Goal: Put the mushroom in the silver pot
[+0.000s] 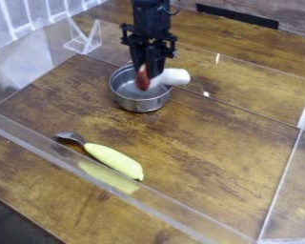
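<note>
End effector (148, 75) (pointing straight down) is clamped.

Open wooden tabletop (225, 143) at 3 and 4 o'clock of the silver pot (138, 90). Spoon (113, 161) at 6 o'clock, well apart. Clear plastic walls (142, 195) fencing front and sides.
</note>
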`<state>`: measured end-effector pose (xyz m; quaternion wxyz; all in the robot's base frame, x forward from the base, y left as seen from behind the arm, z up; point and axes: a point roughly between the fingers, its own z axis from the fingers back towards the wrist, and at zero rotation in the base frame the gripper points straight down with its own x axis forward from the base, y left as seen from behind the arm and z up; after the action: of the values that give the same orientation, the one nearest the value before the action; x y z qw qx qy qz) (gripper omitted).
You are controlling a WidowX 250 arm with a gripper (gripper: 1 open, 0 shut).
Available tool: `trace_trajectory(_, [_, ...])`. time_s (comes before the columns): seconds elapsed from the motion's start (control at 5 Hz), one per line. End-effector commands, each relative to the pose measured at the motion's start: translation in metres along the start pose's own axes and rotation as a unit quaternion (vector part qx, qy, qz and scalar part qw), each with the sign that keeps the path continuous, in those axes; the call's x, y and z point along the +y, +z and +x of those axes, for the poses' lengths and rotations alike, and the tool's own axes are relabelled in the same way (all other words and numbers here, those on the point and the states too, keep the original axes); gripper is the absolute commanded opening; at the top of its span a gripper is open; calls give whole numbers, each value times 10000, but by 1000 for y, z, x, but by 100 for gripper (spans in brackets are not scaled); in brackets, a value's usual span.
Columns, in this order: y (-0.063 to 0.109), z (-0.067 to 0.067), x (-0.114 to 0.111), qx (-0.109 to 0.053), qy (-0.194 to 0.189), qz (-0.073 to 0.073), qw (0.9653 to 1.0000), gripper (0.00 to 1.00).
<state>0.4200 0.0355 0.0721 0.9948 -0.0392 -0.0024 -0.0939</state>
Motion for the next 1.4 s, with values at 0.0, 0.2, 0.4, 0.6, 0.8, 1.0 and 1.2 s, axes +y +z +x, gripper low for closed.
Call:
trace_trajectory(0.0, [4,-2,15,-211,31,32,9998,0])
trace_trajectory(0.2, [-6,1,19,-181,103,-23,9998,0])
trace_trajectory(0.4, [-8,4,21,-137,208,-36,9997,100])
trace_trajectory(0.6, [-6,9,26,-95,266,-43,9996,100])
trace_trajectory(0.8, [-4,17,28,-91,294,-60,9995,100])
trace_trajectory(1.0, [-5,19,26,-61,253,-79,9996,100])
trace_trajectory(1.2, [-7,21,25,-25,215,-98,9997,100])
